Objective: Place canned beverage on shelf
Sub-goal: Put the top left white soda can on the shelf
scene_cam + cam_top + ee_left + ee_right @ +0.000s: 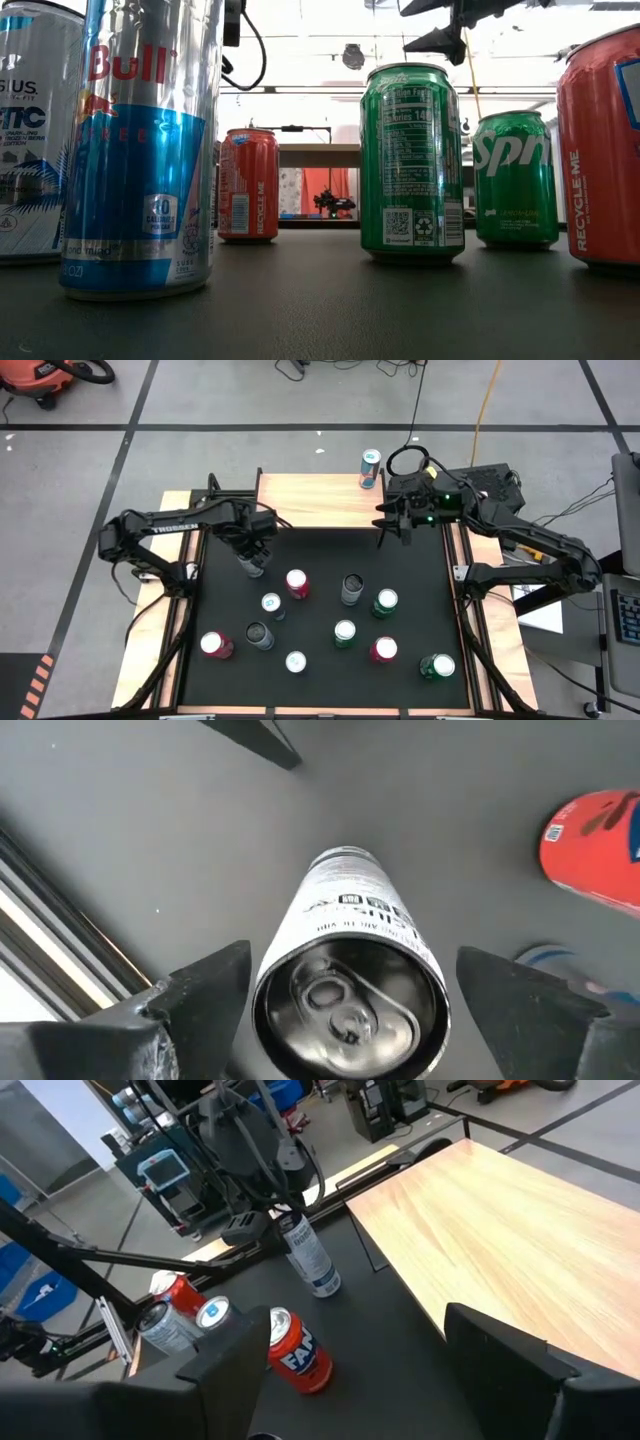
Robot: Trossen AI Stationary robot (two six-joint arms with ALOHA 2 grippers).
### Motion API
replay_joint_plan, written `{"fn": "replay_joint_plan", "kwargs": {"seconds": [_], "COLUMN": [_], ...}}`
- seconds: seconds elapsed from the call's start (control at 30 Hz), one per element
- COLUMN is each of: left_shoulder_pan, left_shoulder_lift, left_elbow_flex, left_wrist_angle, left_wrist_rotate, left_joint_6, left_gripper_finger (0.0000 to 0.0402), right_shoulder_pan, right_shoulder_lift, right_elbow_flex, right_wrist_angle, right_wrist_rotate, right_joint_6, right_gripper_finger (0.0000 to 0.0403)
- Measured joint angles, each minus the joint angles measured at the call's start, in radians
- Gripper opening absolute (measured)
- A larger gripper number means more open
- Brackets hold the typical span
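The shelf is a light-wood board at the far side of the black table; it also shows in the right wrist view. A slim white-and-silver can stands upright on the black table in front of the shelf's left end. My left gripper is open above it and points down. Its fingers stand on either side of the can's top, with a small gap on each side. My right gripper is open and empty above the shelf's right front edge.
Several more cans stand on the black table, among them a red one, a grey one and a green one. A blue-and-red can stands at the shelf's far edge. Most of the shelf's surface is bare.
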Motion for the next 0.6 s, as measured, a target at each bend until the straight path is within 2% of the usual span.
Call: {"fn": "replay_joint_plan", "kwargs": {"seconds": [0.2, 0.6], "left_shoulder_pan": [0.0, 0.0], "left_shoulder_lift": [0.004, 0.003], "left_elbow_flex": [0.0, 0.001], "left_wrist_angle": [0.0, -0.008], "left_wrist_rotate": [0.025, 0.048], "left_joint_6": [-0.005, 0.01], "left_gripper_finger": [0.0343, 0.0247], "right_shoulder_pan": [0.0, 0.0], "right_shoulder_lift": [0.012, 0.012], "right_elbow_flex": [0.0, 0.0], "right_wrist_angle": [0.0, 0.0], "right_wrist_rotate": [-0.002, -0.003], "right_joint_6": [-0.001, -0.003], "right_gripper_finger": [0.0279, 0.0279]}}
